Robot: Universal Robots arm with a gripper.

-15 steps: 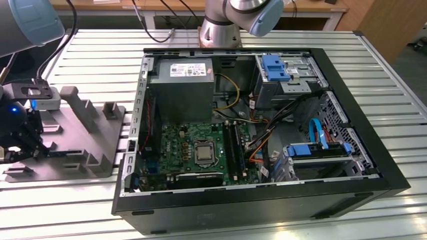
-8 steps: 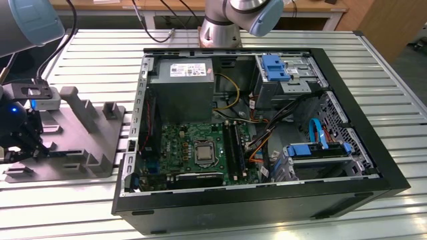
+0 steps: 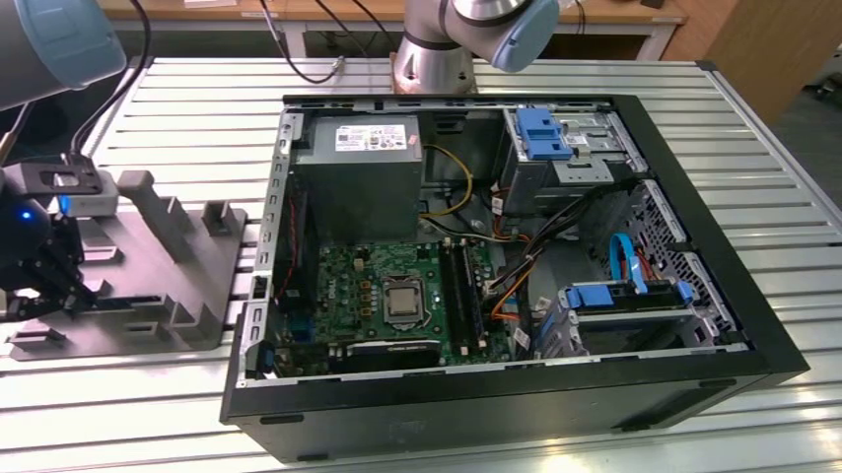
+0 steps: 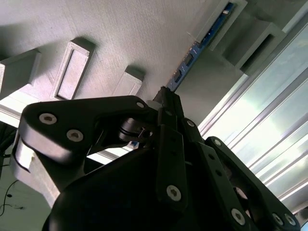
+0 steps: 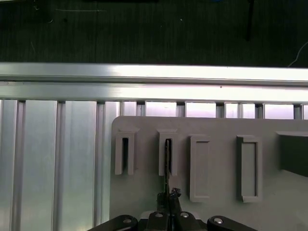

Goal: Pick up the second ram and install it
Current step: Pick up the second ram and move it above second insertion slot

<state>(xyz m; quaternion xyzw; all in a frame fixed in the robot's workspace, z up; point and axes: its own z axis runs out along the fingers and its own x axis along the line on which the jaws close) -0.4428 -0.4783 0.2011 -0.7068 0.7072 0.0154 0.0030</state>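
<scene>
This is a robotics lab or workshop: an open computer case (image 3: 500, 409) lies on a slatted aluminium table (image 3: 770, 158), a grey fixture (image 3: 158, 296) beside the case (toward the exterior view's left), a robot arm's base (image 3: 435, 64) behind it.

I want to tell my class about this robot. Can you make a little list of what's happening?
gripper: shut on the ram, above the fixture
ram: upright in a fixture slot
fixture: grey, at the exterior view's left of the case
case: open, lying on its side
motherboard: green, inside the case
</scene>
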